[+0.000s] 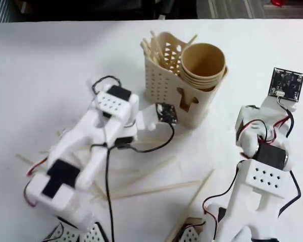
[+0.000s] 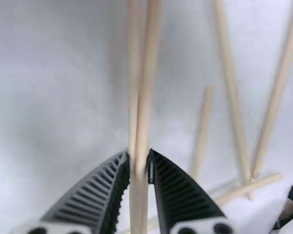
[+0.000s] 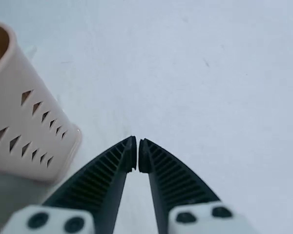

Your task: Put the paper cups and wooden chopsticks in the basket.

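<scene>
The basket point(image 1: 161, 88) stands upright at the upper centre of the white tabletop point(image 1: 40, 60). A nested stack of paper cups point(image 1: 204, 63) occupies its right side. Several chopsticks point(image 1: 154, 48) stand tilted in its left side. Loose chopsticks point(image 1: 156, 189) lie scattered on the tabletop, between and beneath the arms. The left arm point(image 1: 86, 146) extends over them toward the basket, with its camera board point(image 1: 166, 113) just beside the basket wall. The right arm point(image 1: 260, 176) stands apart, to the basket's right.
</scene>
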### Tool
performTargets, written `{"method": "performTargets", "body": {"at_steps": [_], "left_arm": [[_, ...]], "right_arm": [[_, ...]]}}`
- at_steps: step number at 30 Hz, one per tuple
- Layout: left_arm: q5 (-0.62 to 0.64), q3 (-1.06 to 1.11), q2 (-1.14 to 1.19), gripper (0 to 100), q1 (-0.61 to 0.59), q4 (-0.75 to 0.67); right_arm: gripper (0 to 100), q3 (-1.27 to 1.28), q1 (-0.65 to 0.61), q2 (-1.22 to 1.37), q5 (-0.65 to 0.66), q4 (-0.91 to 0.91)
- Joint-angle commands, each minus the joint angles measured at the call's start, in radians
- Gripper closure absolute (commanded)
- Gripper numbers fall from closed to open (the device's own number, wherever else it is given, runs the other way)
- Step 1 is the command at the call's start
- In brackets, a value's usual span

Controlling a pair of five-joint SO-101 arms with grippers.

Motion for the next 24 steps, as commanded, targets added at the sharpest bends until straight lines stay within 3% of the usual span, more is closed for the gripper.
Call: {"method": "performTargets", "body": {"at_steps": [1,7,14,24], "left_arm": [[-0.002,0.066,-0.213,98,-0.042,0.017],[-0.002,0.035,-0.401,98,-0.12,0.089],[0.003,-0.161,-0.522,98,-0.142,0.212],[0.209,-0.509,-0.522,98,-0.096,0.224]], "right_arm": [[97.1,-0.003,-0.013,-0.019,0.003,-0.018],[97.1,-0.003,-0.013,-0.019,0.0,-0.016],[97.1,-0.003,-0.013,-0.019,0.0,-0.018],[97.1,-0.003,-0.013,-0.019,0.002,-0.018]]}}
